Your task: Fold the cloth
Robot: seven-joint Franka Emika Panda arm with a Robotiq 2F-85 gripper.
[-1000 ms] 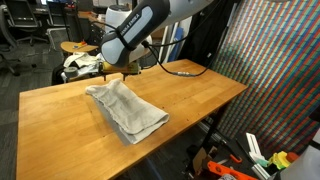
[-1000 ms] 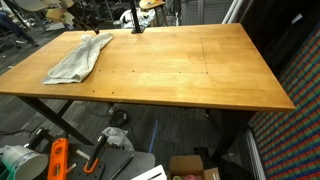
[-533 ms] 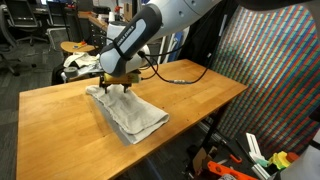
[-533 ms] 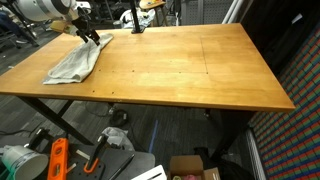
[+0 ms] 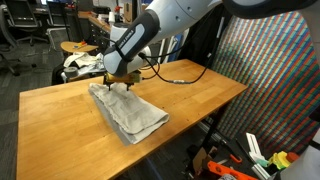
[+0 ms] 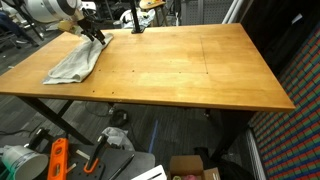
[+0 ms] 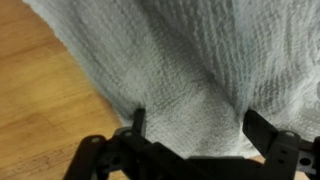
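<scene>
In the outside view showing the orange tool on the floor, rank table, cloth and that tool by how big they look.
1. table, by far the largest
2. cloth
3. orange tool, smallest; it runs to the picture's bottom edge, so part may be hidden

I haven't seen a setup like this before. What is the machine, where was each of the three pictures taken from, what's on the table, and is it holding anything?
The machine is a single robot arm with a two-fingered gripper at its end. Two pictures come from cameras standing outside the robot, looking at the wooden table from different places. The third comes from a camera on the wrist, looking past the gripper's fingers. On the table lies one rumpled pale cloth. The gripper is low over one end of it with its jaws open. Nothing is gripped yet.
</scene>
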